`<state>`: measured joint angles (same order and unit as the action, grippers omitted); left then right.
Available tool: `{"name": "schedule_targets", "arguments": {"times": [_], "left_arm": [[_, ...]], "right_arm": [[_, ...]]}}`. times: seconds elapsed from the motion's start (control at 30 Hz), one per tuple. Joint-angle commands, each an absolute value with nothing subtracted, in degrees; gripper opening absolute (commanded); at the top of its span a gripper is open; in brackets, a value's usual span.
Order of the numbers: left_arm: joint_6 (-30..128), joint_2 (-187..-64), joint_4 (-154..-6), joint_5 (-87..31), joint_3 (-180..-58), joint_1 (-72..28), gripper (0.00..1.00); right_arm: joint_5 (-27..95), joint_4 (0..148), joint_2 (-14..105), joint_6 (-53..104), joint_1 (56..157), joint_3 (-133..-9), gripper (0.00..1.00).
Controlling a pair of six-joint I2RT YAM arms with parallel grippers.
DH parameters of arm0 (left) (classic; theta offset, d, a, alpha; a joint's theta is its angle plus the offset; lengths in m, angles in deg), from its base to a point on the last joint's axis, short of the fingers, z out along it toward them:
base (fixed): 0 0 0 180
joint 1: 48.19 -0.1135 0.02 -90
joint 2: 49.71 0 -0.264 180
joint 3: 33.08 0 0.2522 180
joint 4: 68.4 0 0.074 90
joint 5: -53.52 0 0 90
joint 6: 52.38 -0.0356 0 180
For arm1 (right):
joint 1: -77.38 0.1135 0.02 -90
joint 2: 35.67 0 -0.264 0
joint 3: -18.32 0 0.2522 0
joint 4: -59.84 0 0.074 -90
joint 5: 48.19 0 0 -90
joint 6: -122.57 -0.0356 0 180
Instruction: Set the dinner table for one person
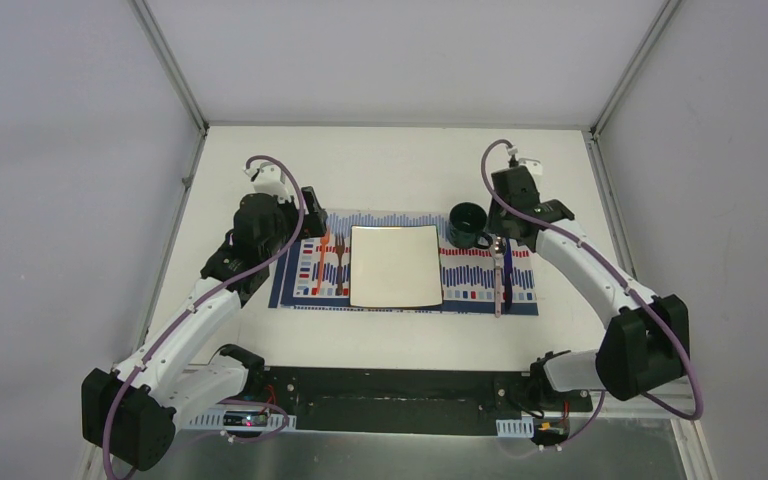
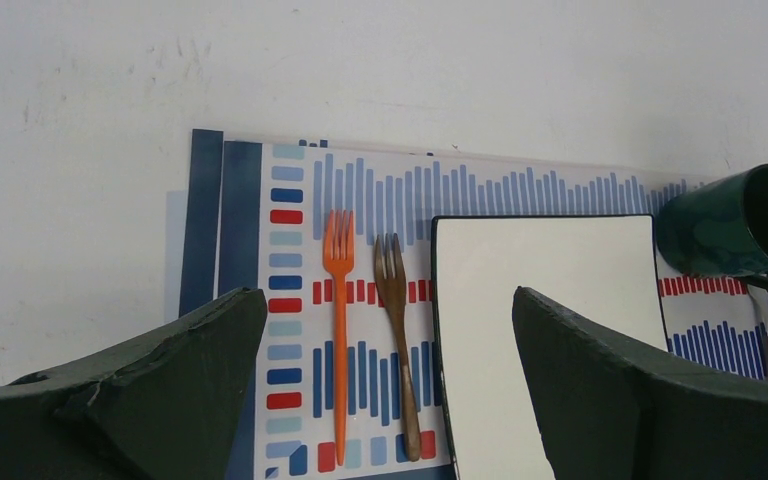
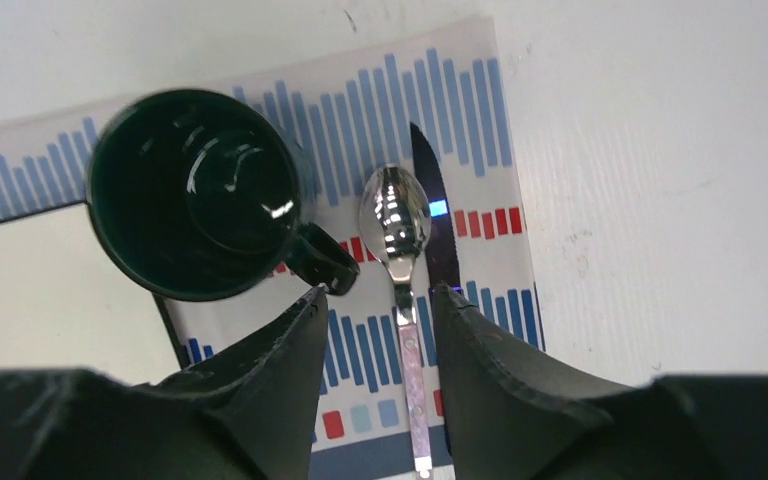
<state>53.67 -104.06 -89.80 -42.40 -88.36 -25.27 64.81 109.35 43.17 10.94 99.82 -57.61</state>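
jaws part open well above the spoon (image 3: 395,215) beside the green mug (image 3: 195,190), the right gripper (image 3: 378,295) could knock either askew if it descends crookedly; the left gripper (image 2: 388,295) gapes wide, empty.

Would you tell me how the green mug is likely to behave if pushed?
The mug looks glossy, so probably slippery. Upright and squat, it would likely slide rather than tip. A push off-centre at its handle might turn it.

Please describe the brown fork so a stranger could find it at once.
On the white table, find the striped placemat with a square white plate on it. Two forks lie left of the plate. The brown fork is the shorter one, nearest the plate; the orange fork lies farther out.
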Motion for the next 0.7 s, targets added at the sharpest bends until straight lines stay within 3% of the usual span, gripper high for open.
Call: {"name": "schedule_targets", "arguments": {"times": [0.0,0.4,0.67], "left_arm": [[54.53,-102.90,-88.20,-41.88,-88.94,-24.81,0.99],[55.10,-102.53,-88.68,-41.28,-89.32,-24.72,0.99],[55.14,-103.31,-88.72,-41.27,-89.65,-24.46,0.99]], "right_arm": [[64.60,110.21,40.05,10.69,100.15,-54.49,0.46],[66.27,103.33,44.07,10.25,100.08,-51.38,0.43],[68.42,97.93,48.71,8.54,100.10,-50.85,0.32]]}}
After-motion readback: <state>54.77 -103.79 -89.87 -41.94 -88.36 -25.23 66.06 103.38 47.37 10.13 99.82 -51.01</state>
